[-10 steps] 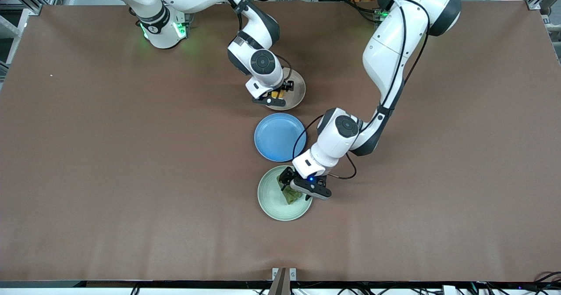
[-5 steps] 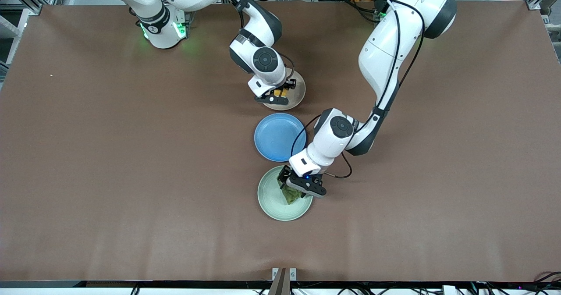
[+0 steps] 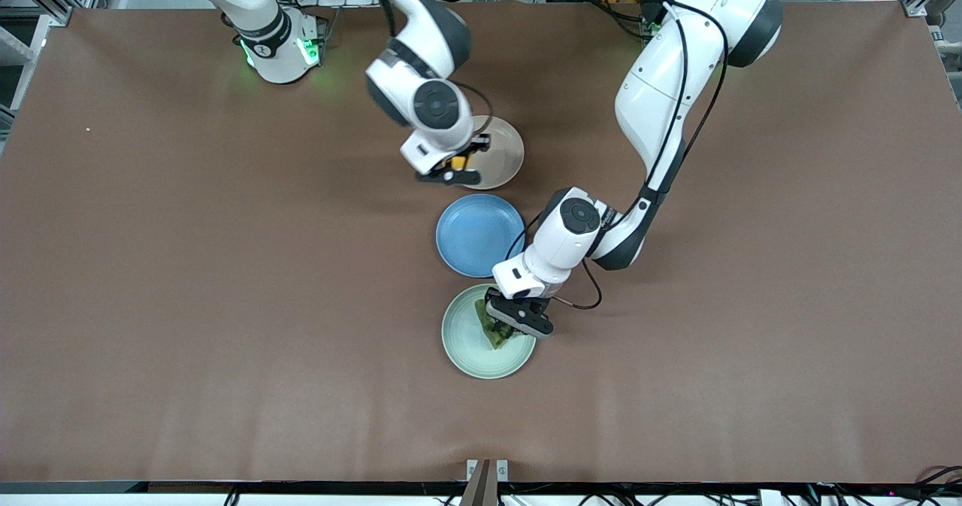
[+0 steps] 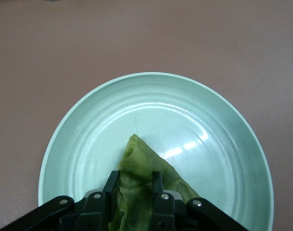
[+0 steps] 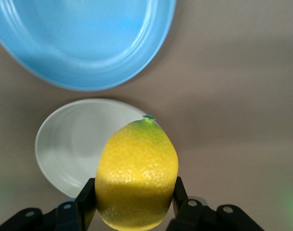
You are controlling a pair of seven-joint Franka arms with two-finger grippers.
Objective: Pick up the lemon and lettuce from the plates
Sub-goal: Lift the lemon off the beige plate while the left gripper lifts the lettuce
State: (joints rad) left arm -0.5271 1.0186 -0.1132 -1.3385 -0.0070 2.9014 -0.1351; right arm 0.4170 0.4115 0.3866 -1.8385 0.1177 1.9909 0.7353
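Observation:
My right gripper (image 3: 456, 166) is shut on the yellow lemon (image 5: 136, 173) and holds it in the air over the rim of the beige plate (image 3: 502, 154); that plate also shows in the right wrist view (image 5: 69, 144). My left gripper (image 3: 502, 325) is down in the pale mint green plate (image 3: 466, 340), its jaws closing on the green wrinkly lettuce (image 4: 141, 187), which still rests on that plate (image 4: 88, 139). Only a bit of the lettuce (image 3: 492, 336) shows under the hand in the front view.
An empty blue plate (image 3: 478, 234) lies between the two other plates and shows in the right wrist view (image 5: 79, 43). Brown table top stretches wide toward both ends.
My right gripper has risen with the lemon off the beige plate and moved toward the right arm's end. My left gripper has settled lower onto the lettuce and is closing on it.

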